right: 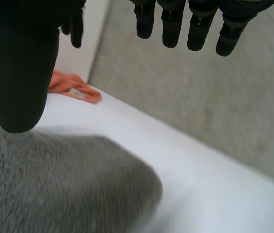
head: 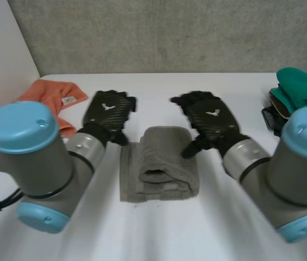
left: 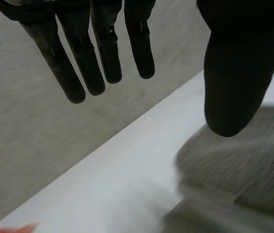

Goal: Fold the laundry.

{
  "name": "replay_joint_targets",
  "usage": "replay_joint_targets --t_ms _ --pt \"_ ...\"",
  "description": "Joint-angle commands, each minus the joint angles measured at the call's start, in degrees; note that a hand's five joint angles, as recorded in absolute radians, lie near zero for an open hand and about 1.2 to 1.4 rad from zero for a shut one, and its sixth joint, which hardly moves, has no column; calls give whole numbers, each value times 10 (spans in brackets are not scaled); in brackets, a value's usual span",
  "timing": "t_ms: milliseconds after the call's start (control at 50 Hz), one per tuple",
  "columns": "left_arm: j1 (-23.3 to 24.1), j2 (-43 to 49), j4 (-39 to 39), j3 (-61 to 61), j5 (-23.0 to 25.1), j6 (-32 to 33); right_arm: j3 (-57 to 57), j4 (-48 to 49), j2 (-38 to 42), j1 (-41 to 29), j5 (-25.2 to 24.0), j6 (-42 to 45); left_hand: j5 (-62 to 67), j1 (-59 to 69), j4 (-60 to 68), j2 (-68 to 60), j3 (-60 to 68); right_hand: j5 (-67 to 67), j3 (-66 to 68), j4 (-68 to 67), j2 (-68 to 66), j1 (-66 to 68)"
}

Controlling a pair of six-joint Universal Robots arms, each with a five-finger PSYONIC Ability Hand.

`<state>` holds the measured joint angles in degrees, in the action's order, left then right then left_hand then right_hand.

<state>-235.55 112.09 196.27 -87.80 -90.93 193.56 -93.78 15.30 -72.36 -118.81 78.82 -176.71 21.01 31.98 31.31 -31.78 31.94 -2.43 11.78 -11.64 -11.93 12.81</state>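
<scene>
A grey towel [head: 159, 163] lies folded in a thick bundle on the middle of the white tabletop [head: 159, 234], with a narrower doubled layer resting on a wider one beneath. The left hand [head: 107, 111] is at the towel's far left corner, palm down. In the left wrist view its fingers [left: 86, 63] are straight and spread apart from the thumb [left: 234, 73], with nothing held between them. The thumb hangs over the grey towel [left: 239, 165], and bare tabletop [left: 117, 174] lies under the fingers. The right hand [head: 210, 117] is at the towel's far right corner, also palm down, its thumb reaching toward the towel's right edge. In the right wrist view its fingers [right: 197, 29] are likewise straight and well apart from the thumb [right: 18, 73], grasping nothing. The grey towel [right: 54, 184] spreads below the thumb and the tabletop [right: 214, 194] shows beyond it. Whether either thumb touches the cloth cannot be told. An orange cloth [head: 53, 100] lies crumpled near the tabletop's far left corner, well apart from the towel, and it also appears past the right thumb in the right wrist view [right: 71, 87]. A teal cloth [head: 303, 87] sits bunched at the tabletop's right edge toward the far side. A grey wall [head: 170, 32] stands behind the tabletop's far edge.
</scene>
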Motion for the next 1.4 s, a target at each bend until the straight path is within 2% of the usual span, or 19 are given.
replay_joint_targets --t_ms 20,180,300,340,400,500,540,680,820,1060,1120,1200,1320,1400 --pt "38 86 -3 83 43 -79 50 -134 23 71 0 -35 38 28 35 -30 28 24 -18 16 19 -28" --pt "55 194 -54 198 50 -67 108 -154 99 72 5 -32 41 31 38 -33 32 24 -18 16 19 -28" --pt "57 232 -129 240 34 -12 145 -163 146 65 3 -30 41 31 38 -33 32 24 -18 16 19 -28" --pt "58 231 -143 235 17 6 157 -170 156 65 -3 -28 41 31 38 -33 32 24 -18 16 19 -28" --pt "58 227 -160 214 -38 38 169 -175 167 64 -4 -28 41 31 38 -33 32 24 -18 16 19 -28" --pt "62 196 -157 161 -143 88 187 -178 180 21 -18 -28 33 23 30 -25 23 24 -18 16 19 -28" --pt "63 183 -157 147 -156 97 190 -178 184 12 -21 -28 31 21 28 -23 22 24 -18 16 19 -28" --pt "69 142 -154 100 -159 106 212 -182 216 -21 -19 -27 9 -1 6 -1 0 24 -18 16 19 -28" --pt "78 140 -122 78 -162 106 230 -198 236 -32 -4 -17 -3 -12 -6 10 -12 24 -18 16 19 -28" --pt "56 139 -54 45 -157 104 242 -207 255 -36 71 70 -65 -75 -68 73 -74 24 -18 16 19 -28" --pt "52 139 -53 40 -152 104 242 -207 247 -37 73 81 -78 -88 -81 86 -88 24 -18 16 19 -28" --pt "51 118 -54 33 -143 105 239 -207 216 -37 73 81 -194 -204 -197 202 -203 24 -18 16 19 -28" --pt "52 38 -58 29 -122 101 226 -200 159 -36 73 81 -206 -216 -209 214 -216 24 -18 16 19 -28" --pt "49 -22 -59 18 -83 99 197 -184 123 -38 85 80 -208 -218 -211 216 -217 24 -18 16 19 -28"
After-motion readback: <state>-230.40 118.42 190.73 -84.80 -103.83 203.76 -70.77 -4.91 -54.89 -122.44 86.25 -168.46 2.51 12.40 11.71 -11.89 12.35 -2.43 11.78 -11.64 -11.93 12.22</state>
